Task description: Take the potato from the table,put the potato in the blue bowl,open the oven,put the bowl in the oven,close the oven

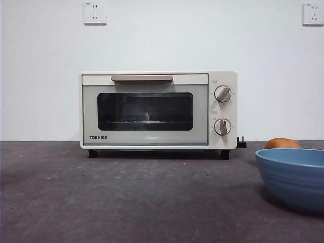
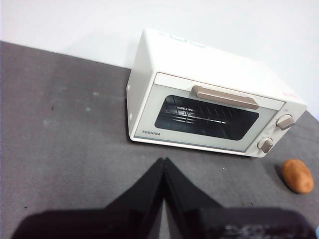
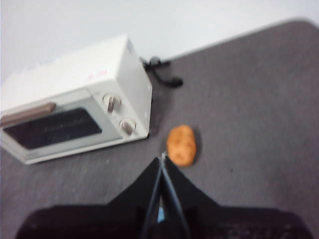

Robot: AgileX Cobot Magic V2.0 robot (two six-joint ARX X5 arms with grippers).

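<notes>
Left gripper [image 2: 163, 162]: jaws pressed together with nothing between them, hanging above bare worktop in front of the oven's left half.
Right gripper [image 3: 162, 158]: jaws likewise closed on nothing — the tips sit above the worktop just short of the potato, not touching it.
Worktop [image 1: 126, 197]: dark grey, matte, faintly speckled, running back to a white wall [image 1: 40, 61].
Wall sockets: one white socket [image 1: 94, 12] high on the wall above the oven's left end, a second socket [image 1: 313, 13] near the top right corner of the front view.
Oven [image 1: 158, 110]: cream-white TOSHIBA toaster oven standing at the back of the worktop near the wall, on short black feet; door shut, dark glass window with a wire rack visible behind it.
Oven handle [image 1: 142, 78]: beige bar across the top of the door.
Knobs [image 1: 222, 93]: two round ones, stacked on the oven's right panel.
Power cord [image 3: 162, 72]: black, lying behind the oven's right rear corner.
Potato [image 1: 282, 143]: orange-brown, smooth — lying on the worktop to the right of the oven, behind the bowl in the front view.
Blue bowl [image 1: 293, 174]: upright at the right edge of the front view, nearest the camera, partly cut off; only a thin sliver of its inside is visible.
</notes>
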